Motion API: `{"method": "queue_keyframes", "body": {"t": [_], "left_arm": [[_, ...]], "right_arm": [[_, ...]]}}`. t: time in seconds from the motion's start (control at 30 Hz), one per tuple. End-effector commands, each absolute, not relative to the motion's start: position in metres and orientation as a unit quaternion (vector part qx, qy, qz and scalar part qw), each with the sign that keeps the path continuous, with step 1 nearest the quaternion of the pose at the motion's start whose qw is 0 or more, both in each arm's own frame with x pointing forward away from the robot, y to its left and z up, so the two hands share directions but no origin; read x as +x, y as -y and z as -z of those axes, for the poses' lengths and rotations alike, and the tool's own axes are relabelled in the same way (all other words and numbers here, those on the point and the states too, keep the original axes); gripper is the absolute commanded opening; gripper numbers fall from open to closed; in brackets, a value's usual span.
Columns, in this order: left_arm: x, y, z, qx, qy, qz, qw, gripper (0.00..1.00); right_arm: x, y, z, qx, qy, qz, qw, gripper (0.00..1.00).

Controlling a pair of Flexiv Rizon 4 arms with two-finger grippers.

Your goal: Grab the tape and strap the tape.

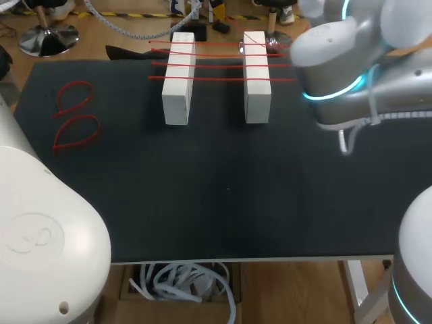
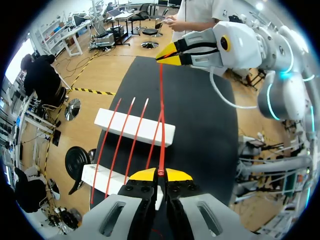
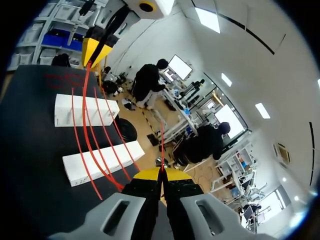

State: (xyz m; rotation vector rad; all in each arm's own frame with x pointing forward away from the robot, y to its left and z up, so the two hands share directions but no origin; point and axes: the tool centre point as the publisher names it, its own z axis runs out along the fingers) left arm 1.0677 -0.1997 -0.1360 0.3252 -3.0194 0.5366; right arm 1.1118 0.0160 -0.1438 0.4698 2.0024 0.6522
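Black mat [image 1: 223, 189], red tape [image 2: 161, 100] over white blocks [image 1: 179, 74]; left gripper [image 2: 161, 173], right gripper [image 3: 161, 172] each clamped tight on it

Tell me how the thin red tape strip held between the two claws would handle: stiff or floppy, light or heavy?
Probably flexible yet springy: the thin red tape strip resembles the laid red strips bridging the two white rectangular blocks without sagging, while spare red loops lie curled. Likely very light, being so thin.

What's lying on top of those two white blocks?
Red tapes lie across both blocks, bridging the gap. One tape is held at its ends by the left pincer and right pincer. The table under the blocks is hidden.
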Motion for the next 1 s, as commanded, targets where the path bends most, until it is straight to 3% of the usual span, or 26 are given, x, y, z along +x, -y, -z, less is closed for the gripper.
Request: {"method": "queue_keyframes", "body": {"t": [0.03, 0.6, 1.0], "left_arm": [[1.067, 0.2, 0.135, 0.106, 0.979, -0.172, 0.029, 0.0], [1.067, 0.2, 0.135, 0.106, 0.979, -0.172, 0.029, 0.0], [1.067, 0.2, 0.135, 0.106, 0.979, -0.172, 0.029, 0.0]], "right_arm": [[1.11, -0.031, 0.148, 0.24, -0.835, -0.176, 0.463, 0.0], [1.112, -0.066, 0.14, 0.224, -0.836, -0.146, 0.48, 0.0], [1.118, -0.088, 0.13, 0.106, -0.845, -0.083, 0.518, 0.0]]}}
